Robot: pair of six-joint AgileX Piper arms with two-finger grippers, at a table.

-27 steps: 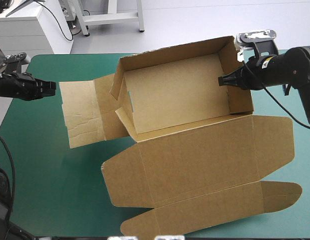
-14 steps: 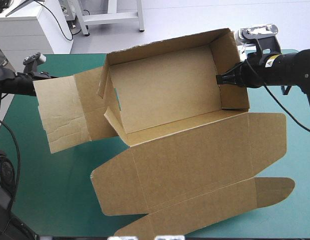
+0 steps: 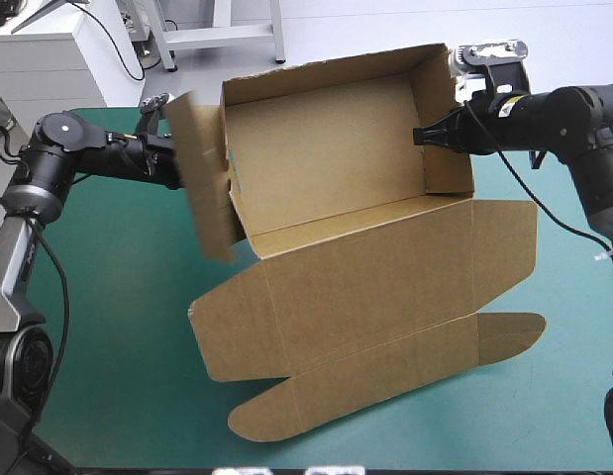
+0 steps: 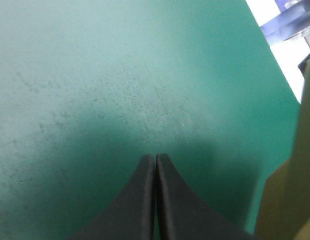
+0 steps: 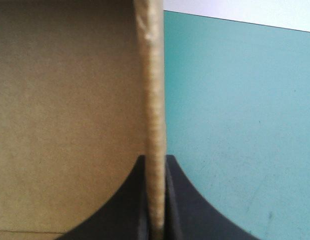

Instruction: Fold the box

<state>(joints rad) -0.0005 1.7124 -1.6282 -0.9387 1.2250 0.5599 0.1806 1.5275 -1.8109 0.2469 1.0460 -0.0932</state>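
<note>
The brown box (image 3: 326, 158) stands as an open tray with its back and right walls up. Its lid (image 3: 365, 287) lies flat toward the front, ending in a rounded tuck flap (image 3: 385, 376). My right gripper (image 3: 422, 136) is shut on the tray's right wall (image 5: 152, 100), one black finger on each side of the board's edge. The left flap (image 3: 205, 188) stands nearly upright beside the tray. My left gripper (image 3: 175, 166) is behind that flap, on its outer face. In the left wrist view its fingertips (image 4: 155, 158) meet over bare teal-green cover, with a board edge (image 4: 290, 190) beside them.
The tuck flap reaches close to the table's front edge (image 3: 435, 465). Teal-green cover (image 3: 108, 297) shows left of the lid and under the left arm. A white cabinet (image 3: 49, 54) stands beyond the far left corner.
The left arm has swung in toward the box, and the left flap has gone from lying flat to standing upright. The box and right gripper have shifted slightly left and toward the far edge.
</note>
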